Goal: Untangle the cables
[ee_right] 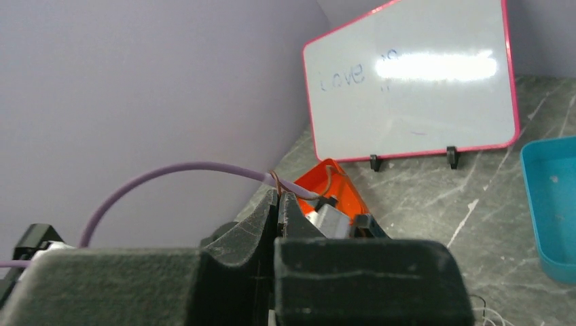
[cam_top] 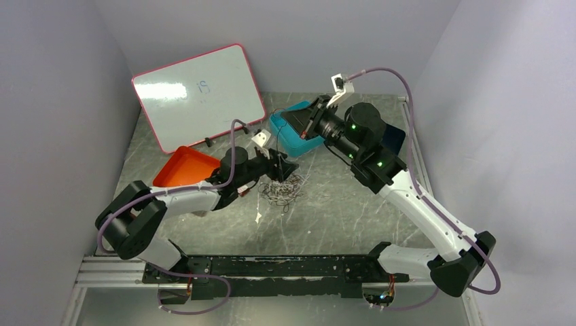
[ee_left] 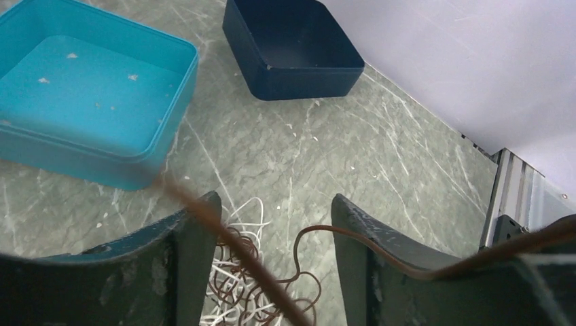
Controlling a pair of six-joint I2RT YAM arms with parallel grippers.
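The left gripper (ee_left: pixel 275 204) hangs wide open over the cables (ee_left: pixel 238 288) on the desk (ee_left: pixel 326 149); the right gripper (ee_right: pixel 278 195) pinches a reddish strand (ee_right: pixel 274 178).

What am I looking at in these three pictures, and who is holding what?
Two robot arms are bolted to a table, each ending in a two-finger gripper. One picture looks down from above; the other two come from cameras on the wrists. On the table: a tangle of thin cables, a teal tray, a dark blue tray, an orange tray and a propped whiteboard. The left gripper hangs open over the tangle. The right gripper, raised, is shut on one reddish cable.
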